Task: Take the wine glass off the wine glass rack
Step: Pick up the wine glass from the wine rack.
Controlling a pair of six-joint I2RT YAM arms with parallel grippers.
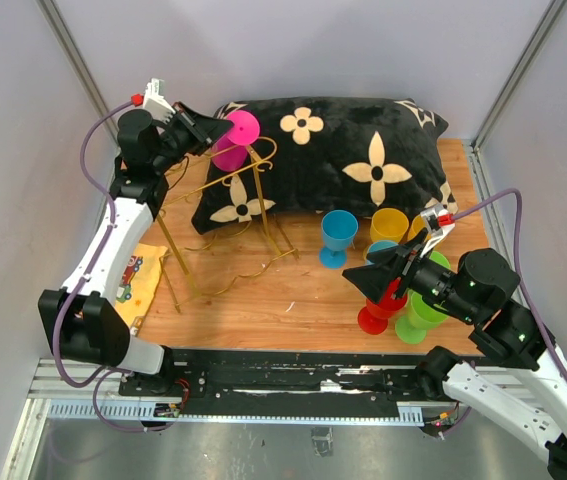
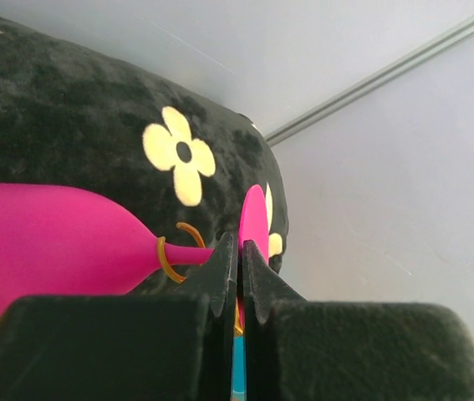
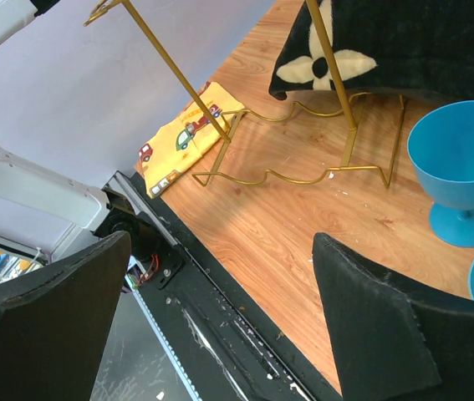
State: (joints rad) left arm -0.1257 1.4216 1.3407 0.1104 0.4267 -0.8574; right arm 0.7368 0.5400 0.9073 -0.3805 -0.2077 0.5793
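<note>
The pink wine glass [image 1: 235, 140] hangs at the far-right end of the gold wire wine glass rack [image 1: 176, 255], in front of the pillow. In the left wrist view its bowl [image 2: 53, 242] lies to the left, its stem passes through a gold ring [image 2: 163, 259] of the rack, and its foot stands edge-on between my jaws. My left gripper [image 1: 215, 133] [image 2: 239, 246] is shut on that foot. My right gripper [image 1: 378, 272] [image 3: 220, 251] hovers open over the near right of the table, apart from the rack [image 3: 280, 180], with nothing between its fingers.
A black pillow [image 1: 363, 130] with cream flowers lies along the back. A blue cup [image 1: 339, 235] and a yellow cup [image 1: 390, 225] stand mid-right. Green cups [image 1: 425, 310] and red cups [image 1: 378, 315] sit under my right arm. A yellow cloth [image 1: 138, 280] lies at the left edge.
</note>
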